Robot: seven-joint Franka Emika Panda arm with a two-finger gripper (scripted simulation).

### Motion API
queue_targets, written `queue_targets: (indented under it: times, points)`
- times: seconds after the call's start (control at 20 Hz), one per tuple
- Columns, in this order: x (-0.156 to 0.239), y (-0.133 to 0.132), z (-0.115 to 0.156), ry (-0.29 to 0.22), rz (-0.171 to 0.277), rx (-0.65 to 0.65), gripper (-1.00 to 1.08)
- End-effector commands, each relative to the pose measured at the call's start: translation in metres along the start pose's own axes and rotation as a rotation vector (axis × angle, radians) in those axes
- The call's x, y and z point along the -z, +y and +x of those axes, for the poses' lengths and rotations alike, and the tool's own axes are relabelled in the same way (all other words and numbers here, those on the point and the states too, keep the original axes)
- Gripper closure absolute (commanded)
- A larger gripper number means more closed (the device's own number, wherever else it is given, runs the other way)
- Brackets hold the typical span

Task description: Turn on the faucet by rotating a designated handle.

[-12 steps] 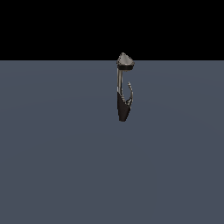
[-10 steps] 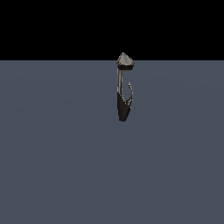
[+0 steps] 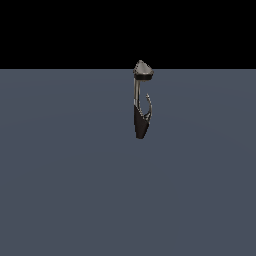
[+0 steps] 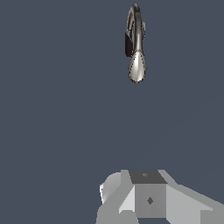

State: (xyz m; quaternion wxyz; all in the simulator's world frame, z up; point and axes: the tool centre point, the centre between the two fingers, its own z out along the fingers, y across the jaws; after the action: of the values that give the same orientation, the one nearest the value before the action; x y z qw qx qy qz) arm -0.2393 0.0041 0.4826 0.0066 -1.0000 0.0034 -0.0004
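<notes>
The faucet (image 3: 140, 102) stands upright on the grey-blue floor in the middle of the exterior view, with a thin stem, a pale grey cone cap (image 3: 143, 70) and a black tapered base (image 3: 141, 125). The handle (image 3: 148, 107) is a thin curved prong on the side towards the exterior view's right, just above the base. In the wrist view the faucet (image 4: 135, 39) shows from above, cap (image 4: 137, 68) nearest the camera. Grey and white parts of my gripper (image 4: 146, 199) show well apart from the faucet, touching nothing. The jaws' spacing is not clear. The arm is out of the exterior view.
A flat grey-blue floor (image 3: 65, 190) spreads around the faucet. A black background fills the exterior view above the floor's far edge.
</notes>
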Motion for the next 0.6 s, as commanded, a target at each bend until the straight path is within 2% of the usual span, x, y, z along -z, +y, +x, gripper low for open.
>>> queue_targets:
  times: [0.0, 0.25, 0.55]
  points:
    - [0.0, 0.0, 0.0, 0.0, 0.001, -0.001, 1.08]
    - [0.0, -0.001, 0.006, -0.005, 0.012, -0.018, 1.08]
    - [-0.001, -0.003, 0.023, -0.022, 0.046, -0.072, 1.08]
